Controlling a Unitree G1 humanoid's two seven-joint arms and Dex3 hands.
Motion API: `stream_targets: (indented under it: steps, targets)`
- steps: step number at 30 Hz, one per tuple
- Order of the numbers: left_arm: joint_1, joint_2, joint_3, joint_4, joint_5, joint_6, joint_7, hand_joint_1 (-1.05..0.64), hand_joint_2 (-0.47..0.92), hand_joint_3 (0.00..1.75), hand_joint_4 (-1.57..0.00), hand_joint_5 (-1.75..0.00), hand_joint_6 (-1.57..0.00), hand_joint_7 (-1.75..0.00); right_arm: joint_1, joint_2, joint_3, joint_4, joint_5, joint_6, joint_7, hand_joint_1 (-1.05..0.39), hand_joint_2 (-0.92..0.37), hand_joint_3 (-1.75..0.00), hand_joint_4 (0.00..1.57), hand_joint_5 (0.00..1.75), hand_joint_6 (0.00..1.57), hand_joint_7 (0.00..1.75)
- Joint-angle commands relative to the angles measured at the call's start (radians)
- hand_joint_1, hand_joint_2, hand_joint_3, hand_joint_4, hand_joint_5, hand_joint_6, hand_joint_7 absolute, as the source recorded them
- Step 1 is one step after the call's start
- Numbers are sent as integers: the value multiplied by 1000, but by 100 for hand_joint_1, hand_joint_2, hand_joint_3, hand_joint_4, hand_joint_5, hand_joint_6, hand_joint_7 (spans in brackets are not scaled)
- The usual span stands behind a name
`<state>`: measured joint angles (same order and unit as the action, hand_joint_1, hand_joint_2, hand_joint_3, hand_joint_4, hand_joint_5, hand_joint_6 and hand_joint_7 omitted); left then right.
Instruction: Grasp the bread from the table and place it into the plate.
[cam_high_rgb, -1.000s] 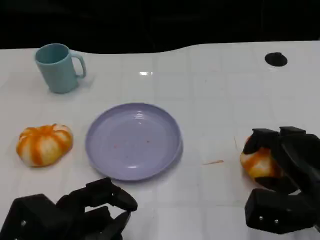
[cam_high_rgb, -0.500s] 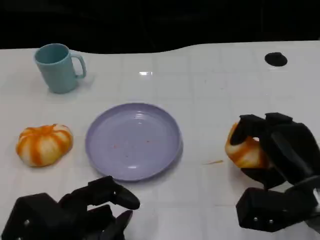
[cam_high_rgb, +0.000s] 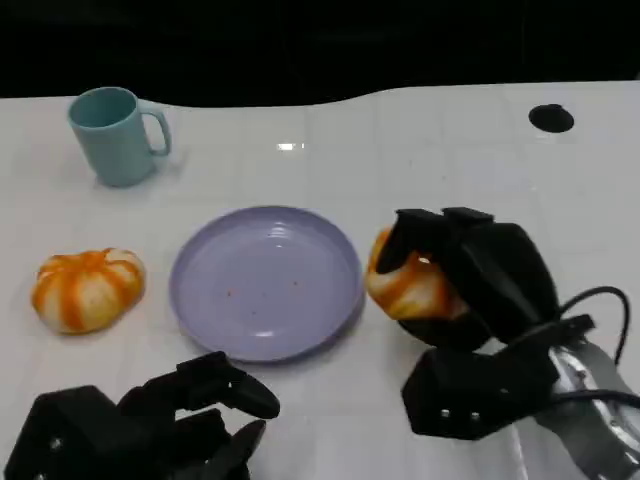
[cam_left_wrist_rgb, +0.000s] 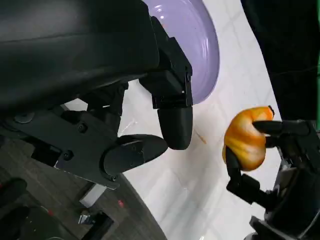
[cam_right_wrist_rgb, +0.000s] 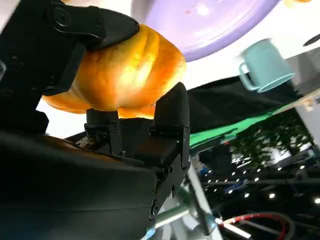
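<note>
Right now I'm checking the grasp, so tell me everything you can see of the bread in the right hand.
The bread is a rounded orange bun with paler stripes running between lobes, glossy like a crust. The right hand grips it, black fingers over the top and others beneath. It sits just beside the purple plate's right rim in the head view, not yet over it.

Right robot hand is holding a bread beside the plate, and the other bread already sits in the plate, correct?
Not quite. The right robot hand does hold a bread beside the plate, but the other bread lies on the table left of the plate, as the head view shows.
</note>
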<state>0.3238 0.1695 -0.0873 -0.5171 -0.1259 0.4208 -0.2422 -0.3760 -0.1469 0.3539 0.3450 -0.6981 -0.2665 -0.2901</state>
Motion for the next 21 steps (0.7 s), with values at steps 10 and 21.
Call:
stream_targets:
  steps: [10, 21]
  targets:
    - [15, 6, -1, 6, 13, -23, 10, -23, 76, 74, -68, -175, -59, -133, -173, 98, 69, 239, 17, -73, -38, -12, -27, -137, 98, 175, 80, 160]
    - [34, 10, -12, -3, 23, -33, 12, -20, 77, 75, -66, -175, -59, -134, -302, 184, 102, 445, 24, -106, -89, -14, -34, -122, 98, 175, 71, 174]
